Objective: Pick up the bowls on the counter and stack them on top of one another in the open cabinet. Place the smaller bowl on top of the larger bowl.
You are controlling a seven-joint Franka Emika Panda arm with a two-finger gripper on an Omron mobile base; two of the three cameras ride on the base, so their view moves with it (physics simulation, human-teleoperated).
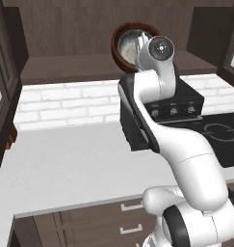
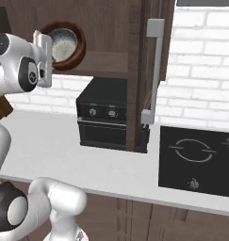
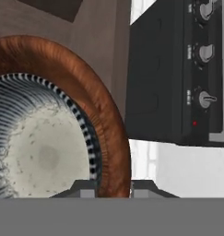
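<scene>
Hand view, my gripper (image 3: pixel 112 188): fingertips astride the brown bowl's (image 3: pixel 85 87) rim; grasping or loose, I cannot tell.
Hand view, grey bowl (image 3: pixel 44 147): nested inside the brown one, speckled inside showing.
Hand view, oven (image 3: pixel 178 69): dark, knobbed, beside the bowls.
Left base view, my arm (image 1: pixel 186 159): reaches up to the cabinet (image 1: pixel 80 29); the bowls are tilted up at my gripper.
Right base view, counter (image 2: pixel 64 155): holds the oven.

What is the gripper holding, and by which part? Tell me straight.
Cannot be told. The fingers flank the rim of the larger bowl, with the smaller bowl nested inside, but contact isn't visible.
</scene>
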